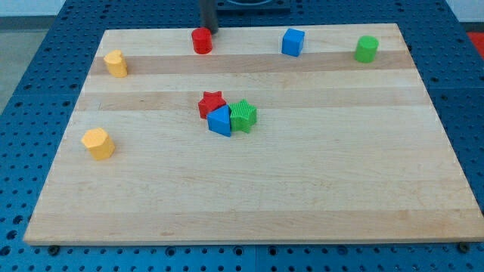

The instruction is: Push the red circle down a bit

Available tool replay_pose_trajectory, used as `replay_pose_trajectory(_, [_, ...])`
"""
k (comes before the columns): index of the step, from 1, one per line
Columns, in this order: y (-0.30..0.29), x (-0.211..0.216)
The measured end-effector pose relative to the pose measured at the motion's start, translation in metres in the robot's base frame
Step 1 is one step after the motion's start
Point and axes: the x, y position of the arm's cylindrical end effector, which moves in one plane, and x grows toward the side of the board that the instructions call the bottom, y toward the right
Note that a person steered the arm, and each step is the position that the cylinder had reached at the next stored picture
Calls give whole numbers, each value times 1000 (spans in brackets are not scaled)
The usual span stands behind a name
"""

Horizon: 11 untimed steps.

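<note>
The red circle (201,41) stands near the top edge of the wooden board (318,189), left of centre. My tip (209,31) is at the board's top edge, just above and slightly right of the red circle, touching or nearly touching it. The rod rises out of the view's top.
A blue cube (293,42) and a green cylinder (367,49) sit along the top right. A yellow block (116,63) is at the top left, another yellow block (98,143) at the left. A red star (211,103), blue block (220,121) and green star (243,115) cluster mid-board.
</note>
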Motion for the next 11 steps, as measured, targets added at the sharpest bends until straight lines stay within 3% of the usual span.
replay_pose_trajectory(1, [48,10])
replay_pose_trajectory(2, [67,50])
replay_pose_trajectory(3, [51,1])
replay_pose_trajectory(4, [49,0])
replay_pose_trajectory(5, [-25,1])
replay_pose_trajectory(6, [-55,0])
replay_pose_trajectory(11, [-35,53])
